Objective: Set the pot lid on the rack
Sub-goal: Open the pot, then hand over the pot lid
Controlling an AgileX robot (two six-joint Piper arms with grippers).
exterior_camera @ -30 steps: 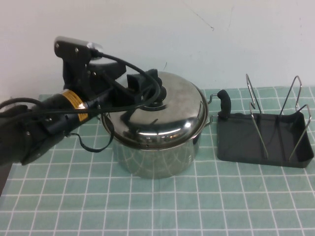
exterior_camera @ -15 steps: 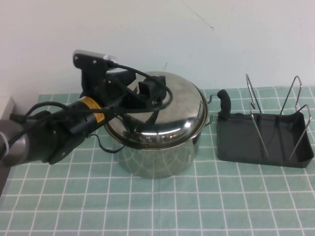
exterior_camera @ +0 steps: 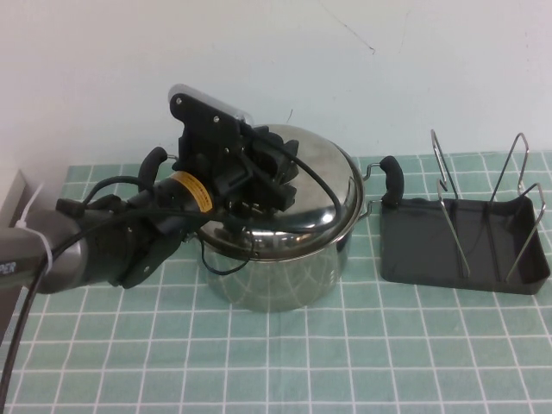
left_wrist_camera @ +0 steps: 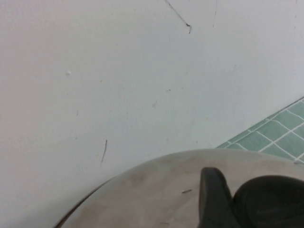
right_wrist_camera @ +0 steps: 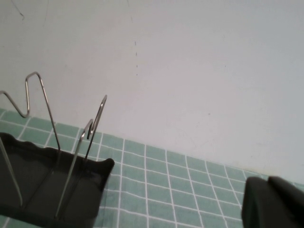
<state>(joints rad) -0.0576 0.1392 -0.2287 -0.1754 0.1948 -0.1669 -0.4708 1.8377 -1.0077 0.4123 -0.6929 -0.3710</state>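
1. The pot [exterior_camera: 276, 259] carries the pot lid [exterior_camera: 323, 185], seated on its rim.
2. The rack [exterior_camera: 470, 237] stands empty to the right, ready to receive it.
3. The left gripper [exterior_camera: 267, 177] sits over the lid's centre knob; its jaw state can't be told.
4. The right gripper [right_wrist_camera: 273, 204] stays parked near the rack; jaws shut.

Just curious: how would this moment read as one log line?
left gripper: at pot lid knob | lid: on pot | rack: empty | right gripper: parked near rack

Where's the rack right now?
High view: the rack stands on the table's right side, just right of the pot, empty. Left gripper is over the pot lid; right gripper unseen there.
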